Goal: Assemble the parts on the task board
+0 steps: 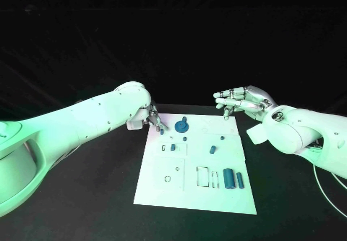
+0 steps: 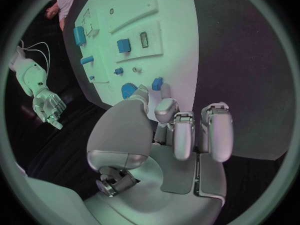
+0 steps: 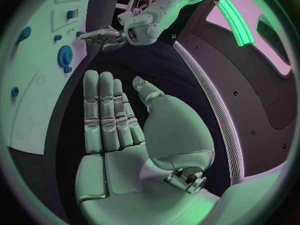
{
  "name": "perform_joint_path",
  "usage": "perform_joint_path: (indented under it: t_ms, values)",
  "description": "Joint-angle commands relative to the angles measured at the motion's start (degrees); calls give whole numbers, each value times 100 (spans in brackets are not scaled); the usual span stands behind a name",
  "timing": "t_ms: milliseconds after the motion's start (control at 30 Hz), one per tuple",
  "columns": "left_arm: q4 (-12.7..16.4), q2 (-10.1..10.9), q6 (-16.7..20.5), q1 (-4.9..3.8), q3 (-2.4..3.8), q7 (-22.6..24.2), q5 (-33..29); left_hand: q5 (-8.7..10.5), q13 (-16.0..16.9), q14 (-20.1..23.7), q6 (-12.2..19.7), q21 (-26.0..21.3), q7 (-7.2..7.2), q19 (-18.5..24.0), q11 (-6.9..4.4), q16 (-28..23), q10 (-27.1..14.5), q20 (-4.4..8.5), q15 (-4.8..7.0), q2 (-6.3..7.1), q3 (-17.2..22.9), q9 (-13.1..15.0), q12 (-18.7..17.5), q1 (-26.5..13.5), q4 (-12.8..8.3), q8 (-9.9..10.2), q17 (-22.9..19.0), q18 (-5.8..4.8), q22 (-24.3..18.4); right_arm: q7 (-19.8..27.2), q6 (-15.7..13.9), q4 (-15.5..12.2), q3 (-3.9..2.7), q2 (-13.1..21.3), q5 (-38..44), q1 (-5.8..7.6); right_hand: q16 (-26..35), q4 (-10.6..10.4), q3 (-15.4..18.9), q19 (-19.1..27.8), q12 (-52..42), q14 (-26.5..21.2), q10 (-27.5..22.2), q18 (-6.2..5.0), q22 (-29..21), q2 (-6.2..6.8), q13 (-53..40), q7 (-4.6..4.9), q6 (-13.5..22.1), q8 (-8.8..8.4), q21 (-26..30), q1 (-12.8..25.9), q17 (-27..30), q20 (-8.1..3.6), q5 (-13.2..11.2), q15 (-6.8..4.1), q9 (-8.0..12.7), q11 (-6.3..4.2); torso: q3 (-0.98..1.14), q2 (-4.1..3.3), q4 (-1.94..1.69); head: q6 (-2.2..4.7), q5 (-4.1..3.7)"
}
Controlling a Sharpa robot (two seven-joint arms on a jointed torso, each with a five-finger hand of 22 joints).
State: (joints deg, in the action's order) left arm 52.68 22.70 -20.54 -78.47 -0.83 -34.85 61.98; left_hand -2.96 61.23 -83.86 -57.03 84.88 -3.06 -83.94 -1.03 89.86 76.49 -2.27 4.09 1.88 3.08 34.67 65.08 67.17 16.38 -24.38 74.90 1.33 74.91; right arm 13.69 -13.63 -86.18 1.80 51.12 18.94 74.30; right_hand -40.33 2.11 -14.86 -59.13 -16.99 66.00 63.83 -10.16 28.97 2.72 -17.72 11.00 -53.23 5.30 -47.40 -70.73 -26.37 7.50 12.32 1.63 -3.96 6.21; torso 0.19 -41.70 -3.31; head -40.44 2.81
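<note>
The task board (image 1: 194, 196) lies flat mid-desk (image 1: 87, 201), and assembly looks barely begun: a blue gear (image 1: 181, 125) sits near its far edge, two long blue parts (image 1: 232, 178) lie loose beside empty rectangular recesses (image 1: 207, 177). The left hand (image 1: 153, 119) hovers by the gear, fingers apart, holding nothing. The right hand (image 1: 242, 103) hangs empty, partly open, beyond the far corner

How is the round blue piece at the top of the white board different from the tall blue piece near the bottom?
The round blue piece is a flat disc with toothed edges like a gear; the tall blue piece is a long, smooth bar shape.
The round one lies at the board's far end, close to the left hand; the tall one lies at the near end, away from both hands.
Both are blue, and no hand holds either.
</note>
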Motion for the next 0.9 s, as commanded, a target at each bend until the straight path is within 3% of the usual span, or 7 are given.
perform_joint_path:
  t_ms: [33, 300, 500, 633, 767, 900]
  values:
    - [-27, -40, -32, 4, 0, 34, -75, 17, -10, -614, -21, 2, 4, -262, -6, 14, 9, 39, 40, -49, 35, 11, -18, 37, 1, -35, 1510, 47, 879, 25, 99, 11, 0, -17, 40, -4, 18, -30, 13, 11, 15, -1, -51, -37, -8, -62, 12, -7, 40, 39, 25, -5, 10, 36, 22, 42, -7, 1, 3, 1, 1, 5, 8]
    - [-112, -99, -125, 26, -10, 1, -157, 16, -65, -614, -8, -28, 1, -242, -4, 14, -25, 41, 40, -74, 52, 23, -73, 101, -9, -31, 1510, 57, 845, 64, 104, -8, 0, -29, 40, -4, 29, -46, 16, 5, 11, 5, -51, -38, -20, -78, 34, -6, 44, 47, 41, -2, 27, 38, 26, 43, -8, 2, 1, 4, -2, -17, -9]
    - [-136, -109, -184, 28, -18, -3, -216, 15, -83, -614, 1, -48, 12, -232, -14, 14, -37, 46, 46, -177, 158, 59, -98, 345, -78, -34, 1510, 62, 828, 57, 142, 8, 0, -35, 51, -4, 40, -65, 16, -2, 7, 13, -51, -39, -31, -101, 59, -6, 43, 58, 56, 1, 44, 40, 37, 44, -9, 2, 1, -1, -1, 12, -33]
    - [-142, -106, -231, 29, -20, 4, -292, 10, -102, -614, 59, -57, 75, -229, -73, 14, -63, 82, 95, -344, 587, 90, -138, 1042, -467, -22, 1510, 65, 822, 47, 152, 16, 0, -37, 66, -4, 43, -69, 18, -4, 9, 15, -55, -39, -34, -103, 67, -6, 44, 61, 61, 3, 49, 40, 42, 44, -10, 3, 0, -1, 4, 2, -33]
    - [-148, -105, -226, 28, -21, 10, -336, 5, -113, -614, 63, -62, 85, -230, -81, 14, -59, 103, 106, -326, 889, 134, -164, 1276, -626, -39, 1510, 64, 823, 44, 183, -48, 0, -32, 83, -4, 58, -99, 27, -13, 11, 22, -65, -38, -49, -118, 104, -2, 51, 71, 82, 18, 71, 43, 68, 48, -9, 8, 6, -7, 5, -4, -28]
    - [-144, -102, -142, 28, -21, 25, -349, -43, -159, -614, 147, -82, 36, -224, -67, 14, -55, 104, 82, -255, 1571, 252, -233, 1476, -834, -80, 1510, 68, 808, 45, 211, -62, 0, -38, 88, -4, 64, -109, 32, -15, 12, 21, -71, -38, -55, -120, 118, 0, 57, 73, 90, 23, 80, 44, 74, 50, -9, 10, 2, 1, 3, -18, -29]
